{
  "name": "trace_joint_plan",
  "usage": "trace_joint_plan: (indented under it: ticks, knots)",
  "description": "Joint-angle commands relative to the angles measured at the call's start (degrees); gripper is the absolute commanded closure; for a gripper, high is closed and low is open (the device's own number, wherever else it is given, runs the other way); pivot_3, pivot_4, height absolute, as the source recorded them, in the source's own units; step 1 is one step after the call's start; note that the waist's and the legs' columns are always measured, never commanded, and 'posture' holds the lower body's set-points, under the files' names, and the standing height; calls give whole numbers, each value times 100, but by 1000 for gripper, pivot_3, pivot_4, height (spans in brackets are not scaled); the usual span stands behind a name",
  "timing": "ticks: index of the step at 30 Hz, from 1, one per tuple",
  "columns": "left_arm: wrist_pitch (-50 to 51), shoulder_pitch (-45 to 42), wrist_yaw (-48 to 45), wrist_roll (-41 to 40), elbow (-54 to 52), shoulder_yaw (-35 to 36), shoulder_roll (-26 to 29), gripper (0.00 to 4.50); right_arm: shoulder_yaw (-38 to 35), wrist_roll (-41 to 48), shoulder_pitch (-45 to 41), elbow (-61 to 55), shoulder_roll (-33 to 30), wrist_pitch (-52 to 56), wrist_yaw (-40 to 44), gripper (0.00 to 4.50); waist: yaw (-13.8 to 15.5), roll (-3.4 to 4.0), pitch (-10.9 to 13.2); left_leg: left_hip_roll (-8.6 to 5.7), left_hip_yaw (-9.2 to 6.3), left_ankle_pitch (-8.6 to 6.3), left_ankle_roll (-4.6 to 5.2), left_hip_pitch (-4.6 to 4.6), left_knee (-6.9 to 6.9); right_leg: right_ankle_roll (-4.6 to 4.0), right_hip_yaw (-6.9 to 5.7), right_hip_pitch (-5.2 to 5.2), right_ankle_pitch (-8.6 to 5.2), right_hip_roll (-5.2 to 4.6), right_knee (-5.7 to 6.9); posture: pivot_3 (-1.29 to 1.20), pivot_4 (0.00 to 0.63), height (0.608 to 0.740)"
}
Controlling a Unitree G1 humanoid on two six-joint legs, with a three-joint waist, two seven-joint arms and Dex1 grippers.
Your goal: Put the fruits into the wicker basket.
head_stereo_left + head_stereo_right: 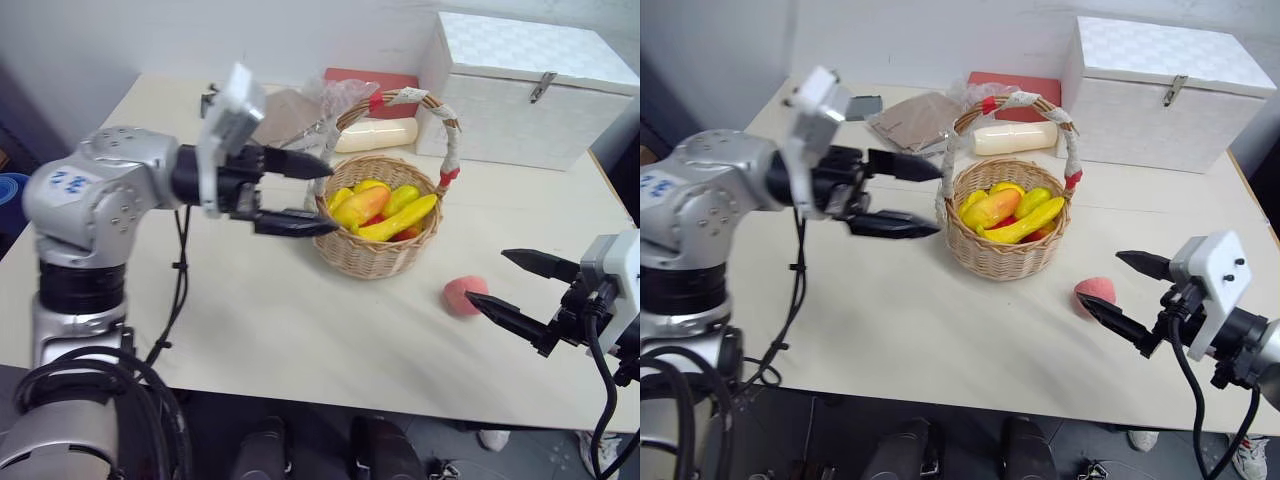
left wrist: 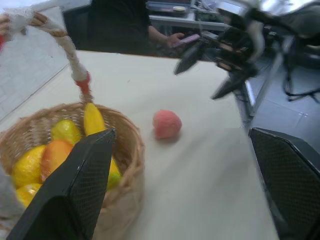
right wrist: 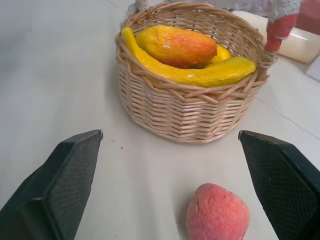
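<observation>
From the head views, the banana (image 1: 402,219) and mango (image 1: 362,206) lay in the wicker basket (image 1: 378,250); the peach (image 1: 464,295) sat on the counter (image 1: 300,320). The left gripper (image 1: 312,196) hung open and empty. In the right wrist view, the right gripper (image 3: 170,175) gaped around the peach; next, it likely needed to advance and close.

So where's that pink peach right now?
The peach lies on the table, to the right of the wicker basket and apart from it, just ahead of the right gripper, whose jaws are open.
</observation>
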Motion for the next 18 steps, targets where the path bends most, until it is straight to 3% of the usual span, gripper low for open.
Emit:
trace_joint_plan:
  ticks: [1,4,8,18]
  knots:
    - [-583,401,-590,143,17,39,597,7,541,-729,-225,280,598,-276,-762,0,-2,-1,0,1,-1,1,-2,0,0,-1,-1,0,-1,1,0,0,150,740]
    - [-619,544,-884,-72,81,169,908,7,1045,-1216,-451,468,1233,-275,-1450,0,10,5,3,-4,0,1,-3,-5,0,-8,0,-10,2,-5,1,0,150,740]
    - [-481,405,-735,-439,42,386,825,7,1400,-1481,-454,613,1694,-430,-1487,0,10,7,3,-5,-7,-3,0,-11,-4,-13,15,-9,-1,-12,-2,0,150,740]
    - [-636,179,-482,-499,126,247,610,7,1995,-2331,-976,1756,2259,-830,-1596,0,-111,9,4,-4,1,-3,0,-8,-3,-8,-1,-11,1,2,4,0,150,740]
